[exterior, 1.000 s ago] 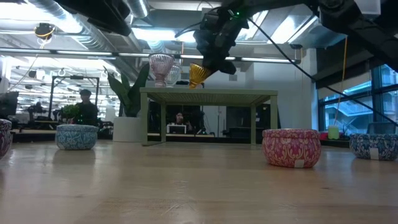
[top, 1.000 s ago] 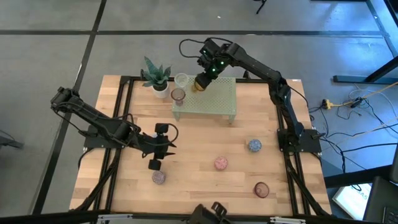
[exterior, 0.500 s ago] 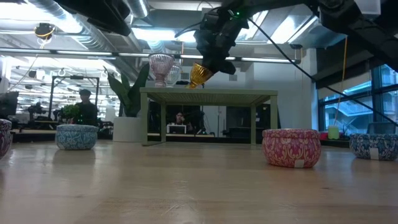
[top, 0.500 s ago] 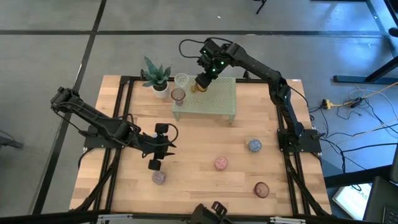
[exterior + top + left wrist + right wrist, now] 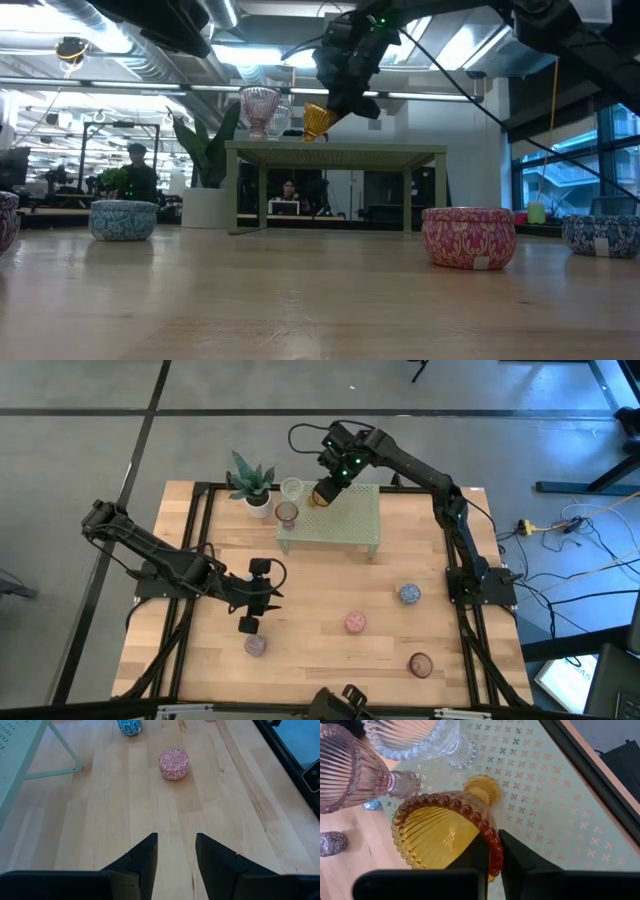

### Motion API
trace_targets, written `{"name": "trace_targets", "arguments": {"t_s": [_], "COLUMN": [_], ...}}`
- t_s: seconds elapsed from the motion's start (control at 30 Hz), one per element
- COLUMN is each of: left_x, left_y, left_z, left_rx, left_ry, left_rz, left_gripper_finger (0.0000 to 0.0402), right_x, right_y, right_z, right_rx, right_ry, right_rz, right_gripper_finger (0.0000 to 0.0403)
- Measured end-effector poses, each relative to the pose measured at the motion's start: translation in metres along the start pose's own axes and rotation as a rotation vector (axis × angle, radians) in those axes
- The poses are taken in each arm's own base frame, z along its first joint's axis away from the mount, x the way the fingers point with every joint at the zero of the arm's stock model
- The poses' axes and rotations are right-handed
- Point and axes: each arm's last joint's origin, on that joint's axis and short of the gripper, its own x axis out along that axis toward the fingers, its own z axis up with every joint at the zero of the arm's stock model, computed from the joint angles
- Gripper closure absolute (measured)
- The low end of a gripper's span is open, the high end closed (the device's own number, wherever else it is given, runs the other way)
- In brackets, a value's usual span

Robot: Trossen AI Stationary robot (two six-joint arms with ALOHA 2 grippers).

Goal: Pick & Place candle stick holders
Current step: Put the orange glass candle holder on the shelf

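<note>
High view first: the right gripper (image 5: 325, 491) reaches to the back left part of the pale green perforated stand (image 5: 350, 520), and it grips the amber holder (image 5: 320, 496) by the rim. From the right wrist view the two dark fingers (image 5: 512, 855) pinch the beaded edge of that amber cup (image 5: 442, 832), one inside the bowl and one outside, with the cup tipped over so its small foot points down at the stand's patterned top (image 5: 550, 820); whether the foot touches the top I cannot tell. Beside it on the stand are a clear ribbed holder (image 5: 415, 737) and a mauve ribbed holder (image 5: 350, 767), both upright. Looking level across the table, the amber cup (image 5: 316, 120) hangs tilted under the gripper, just beside the mauve one (image 5: 258, 108), both above the stand's flat top (image 5: 335, 148). A potted spiky plant (image 5: 250, 482) sits by the stand's left end. The left gripper (image 5: 250, 595) hovers over the wood on the left half of the table, its fingers (image 5: 142, 860) apart and holding nothing. Spread over the front of the table (image 5: 320, 590) are a blue patterned cup (image 5: 409, 594), a pink one (image 5: 355, 623), a brownish one (image 5: 420, 664) near the front right, and a small mauve-speckled one (image 5: 255, 645) just in front of the left gripper.
</note>
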Motion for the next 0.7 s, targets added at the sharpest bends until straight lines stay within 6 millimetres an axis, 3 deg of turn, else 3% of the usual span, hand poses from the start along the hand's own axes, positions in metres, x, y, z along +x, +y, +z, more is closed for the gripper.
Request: {"name": "trace_targets", "arguments": {"t_s": [0.3, 0.5, 0.7], "left_x": [0.0000, 0.0000, 0.0000], "left_y": [0.0001, 0.0000, 0.0001], "left_z": [0.0000, 0.0000, 0.0000], "left_rx": [0.001, 0.000, 0.000], "left_ry": [0.000, 0.000, 0.000], "left_rz": [0.000, 0.000, 0.000], "left_gripper_finger": [0.0272, 0.0272, 0.0272], "right_x": [-0.0009, -0.0041, -0.0035], "right_y": [-0.0012, -0.0016, 0.0004], "right_z": [-0.0024, -0.0019, -0.0018], "right_rx": [0.087, 0.052, 0.026], "right_ry": [0.025, 0.012, 0.010], "right_rz": [0.002, 0.002, 0.004], "right_gripper_finger": [0.0350, 0.0381, 0.0374]}}
